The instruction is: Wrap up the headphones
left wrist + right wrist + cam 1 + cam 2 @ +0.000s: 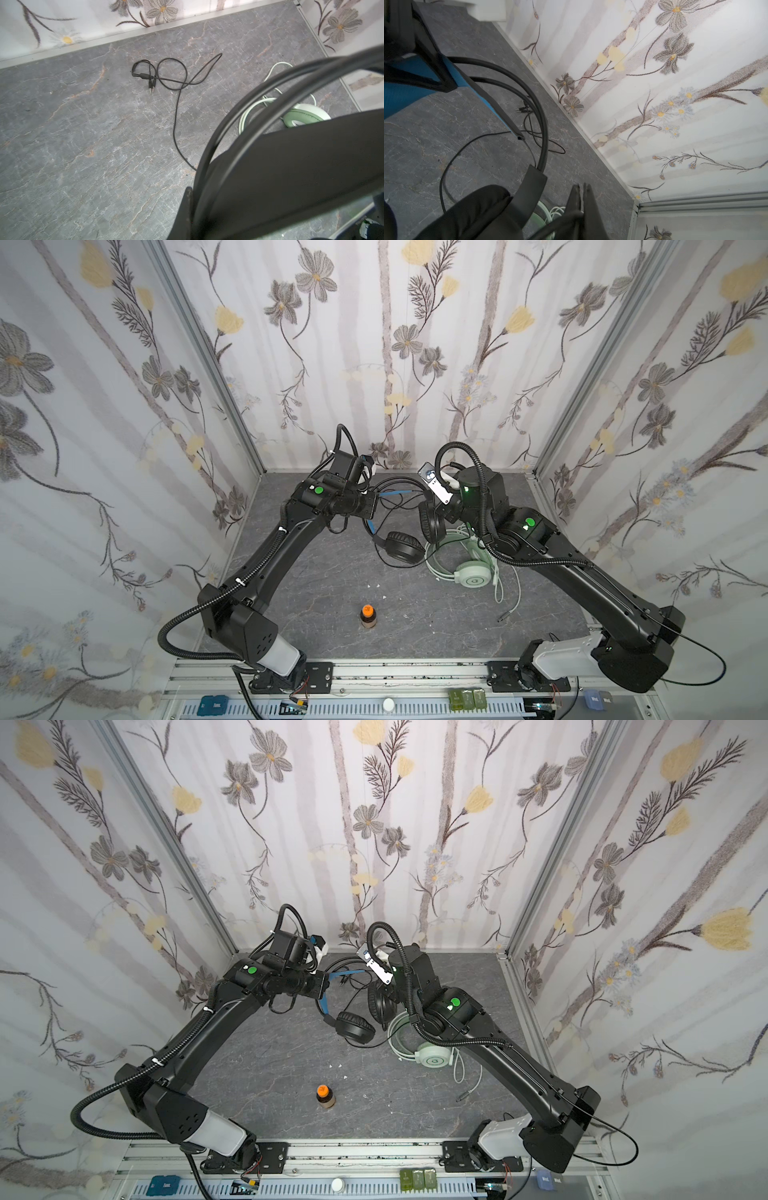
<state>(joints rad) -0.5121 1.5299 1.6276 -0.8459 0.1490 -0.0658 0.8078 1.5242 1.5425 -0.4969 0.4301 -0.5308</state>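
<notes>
While one ear cup of the black headset [401,547] rests on the desk [316,572], its blue-lined headband rises into the left claw [371,508], which is clamped on it. The right claw [582,193] is pressed closed beside the other cup; whether it pinches the black cable [176,116] is unclear. The mint green headset [473,576] lies just beside. An orange-capped bottle [367,616] stands well apart.
</notes>
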